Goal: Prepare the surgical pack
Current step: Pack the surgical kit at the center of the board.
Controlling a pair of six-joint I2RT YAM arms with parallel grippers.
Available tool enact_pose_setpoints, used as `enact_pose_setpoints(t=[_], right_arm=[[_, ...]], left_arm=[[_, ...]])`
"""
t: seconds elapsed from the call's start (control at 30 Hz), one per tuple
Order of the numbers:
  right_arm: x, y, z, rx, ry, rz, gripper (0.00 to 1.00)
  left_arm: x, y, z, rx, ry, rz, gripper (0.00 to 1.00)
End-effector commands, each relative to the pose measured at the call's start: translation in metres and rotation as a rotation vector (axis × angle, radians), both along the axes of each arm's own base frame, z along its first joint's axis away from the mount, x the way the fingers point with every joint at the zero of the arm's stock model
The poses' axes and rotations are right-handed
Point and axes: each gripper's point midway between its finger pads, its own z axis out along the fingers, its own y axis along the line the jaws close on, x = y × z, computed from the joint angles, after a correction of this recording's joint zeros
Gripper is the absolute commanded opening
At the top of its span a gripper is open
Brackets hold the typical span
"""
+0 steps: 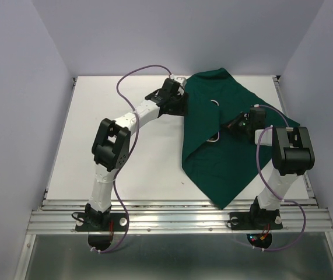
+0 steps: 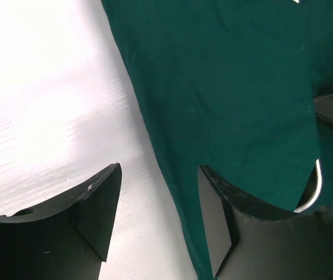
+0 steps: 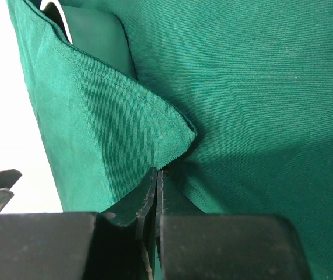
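Note:
The dark green drape (image 1: 224, 157) lies folded over on the white table, its point toward the front edge. A shiny steel tray rim (image 1: 215, 104) peeks out of the fold; it also shows in the left wrist view (image 2: 316, 185) and the right wrist view (image 3: 58, 14). My left gripper (image 1: 182, 105) is open at the drape's left edge (image 2: 172, 175), which runs between the fingers (image 2: 99, 204). My right gripper (image 1: 230, 125) is shut on a folded corner of the drape (image 3: 172, 131). Forceps, gauze pads and packet are hidden.
The white table (image 1: 125, 157) has bare surface left of the drape. Purple walls close in at the back and both sides. A metal rail (image 1: 178, 219) runs along the near edge by the arm bases.

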Motion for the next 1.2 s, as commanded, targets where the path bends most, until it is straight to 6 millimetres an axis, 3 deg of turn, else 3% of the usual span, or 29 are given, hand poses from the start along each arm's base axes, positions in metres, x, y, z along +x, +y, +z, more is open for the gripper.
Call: enact_pose_setpoints(t=[0.0,0.1,0.17,0.23,0.27,0.3,0.33,0.43,0.67,0.77,1.0,1.17], right_arm=[[-0.001,-0.011,-0.010,-0.056,0.011,-0.027,0.01],[-0.002,-0.012,-0.007,-0.066,0.008,-0.023,0.05],[-0.003,-0.013,-0.007,-0.080,0.008,-0.019,0.07],[-0.003,-0.014,-0.005,-0.093,0.008,-0.018,0.08],[-0.003,-0.015,-0.004,-0.098,0.005,-0.016,0.07],[-0.003,-0.015,-0.004,-0.099,0.008,-0.015,0.06],[-0.002,-0.014,-0.004,-0.100,0.006,-0.009,0.06],[-0.002,-0.014,-0.007,-0.102,0.017,-0.005,0.04],[-0.001,-0.017,-0.009,-0.128,0.031,-0.004,0.06],[-0.001,-0.026,-0.005,-0.181,0.035,-0.021,0.20],[0.004,-0.034,0.013,-0.247,0.026,-0.015,0.27],[0.008,-0.043,0.025,-0.292,0.006,-0.046,0.49]], left_arm=[[0.005,-0.015,0.057,-0.019,-0.130,-0.019,0.65],[0.012,-0.007,0.053,0.016,-0.129,0.038,0.62],[0.023,0.012,0.050,0.038,-0.130,0.130,0.56],[0.035,0.041,0.042,0.005,-0.089,0.228,0.40],[0.041,0.045,0.041,-0.030,-0.087,0.234,0.16],[0.046,0.059,0.032,-0.036,-0.066,0.258,0.03],[0.046,0.059,0.022,-0.047,-0.032,0.243,0.00],[0.054,0.060,0.001,-0.010,0.000,0.239,0.00],[0.054,0.028,-0.032,-0.044,0.061,0.145,0.00],[0.051,0.015,-0.039,-0.050,0.071,0.111,0.00],[0.037,-0.015,-0.043,-0.060,0.080,0.050,0.00],[0.034,-0.028,-0.044,-0.072,0.087,0.022,0.00]])
